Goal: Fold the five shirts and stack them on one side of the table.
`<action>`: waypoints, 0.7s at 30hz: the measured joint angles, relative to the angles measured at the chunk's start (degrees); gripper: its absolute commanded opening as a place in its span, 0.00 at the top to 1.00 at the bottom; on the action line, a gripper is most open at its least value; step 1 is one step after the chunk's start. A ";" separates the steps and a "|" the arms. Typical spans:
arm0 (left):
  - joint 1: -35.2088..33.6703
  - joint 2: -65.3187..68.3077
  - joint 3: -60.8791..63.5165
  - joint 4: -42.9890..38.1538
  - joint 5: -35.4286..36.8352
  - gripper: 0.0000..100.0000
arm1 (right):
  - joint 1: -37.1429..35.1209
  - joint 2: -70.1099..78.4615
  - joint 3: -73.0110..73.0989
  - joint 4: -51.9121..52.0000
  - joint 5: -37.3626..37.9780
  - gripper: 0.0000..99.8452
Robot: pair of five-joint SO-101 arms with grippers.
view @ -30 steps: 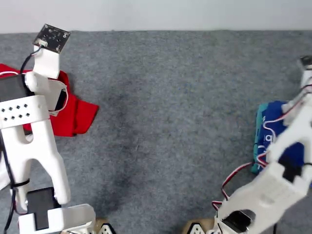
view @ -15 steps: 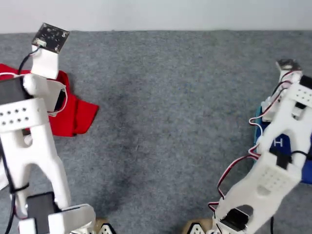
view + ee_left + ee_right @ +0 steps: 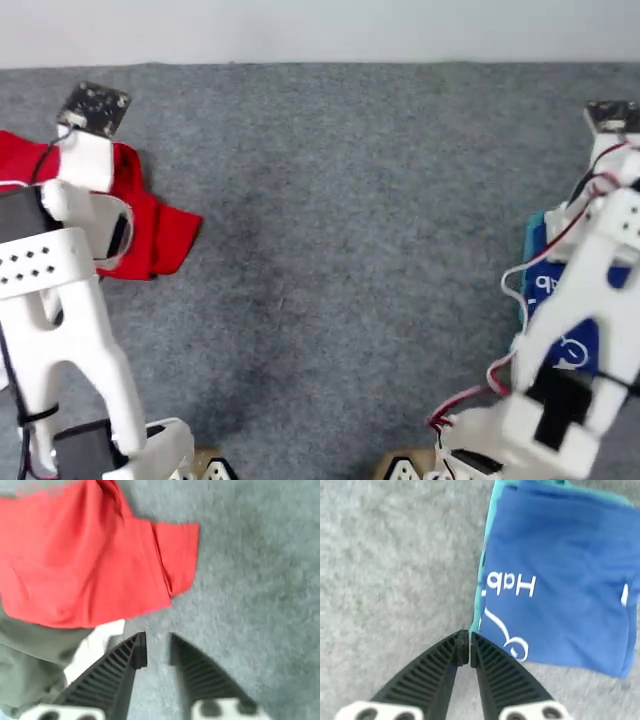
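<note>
A loose red shirt lies unfolded at the table's left edge, partly under the left arm; in the left wrist view the red shirt spreads ahead of my left gripper, which is slightly open just short of its hem, holding nothing. An olive-grey garment and a white one lie beside the shirt. On the right, a folded blue shirt with white print rests on a teal one. My right gripper is shut and empty above the carpet by the stack's corner. The blue shirt peeks out beneath the right arm.
Grey carpet covers the table, with a wide open stretch between the two arms. The white wall borders the far edge. Both arm bases stand at the near edge.
The right arm has stayed over the blue stack and still stretches toward the far right edge. The left arm has shifted slightly to the left over the red shirt.
</note>
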 measured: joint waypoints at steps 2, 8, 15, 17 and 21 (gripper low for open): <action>0.00 0.00 2.81 -0.97 0.00 0.78 | 0.00 -4.84 4.84 0.00 0.00 0.99; 0.00 5.19 8.88 -8.88 -2.37 0.78 | 0.00 -18.20 20.92 0.00 0.00 0.99; 0.00 19.34 7.91 -14.15 -3.43 0.78 | 0.00 -29.98 34.99 0.00 0.00 0.99; 0.00 22.86 7.38 -16.18 -3.43 0.78 | 0.00 -32.35 37.80 0.00 0.00 0.99; 0.00 29.45 7.21 -21.27 -3.43 0.78 | 0.00 -36.04 41.93 0.00 -0.09 0.99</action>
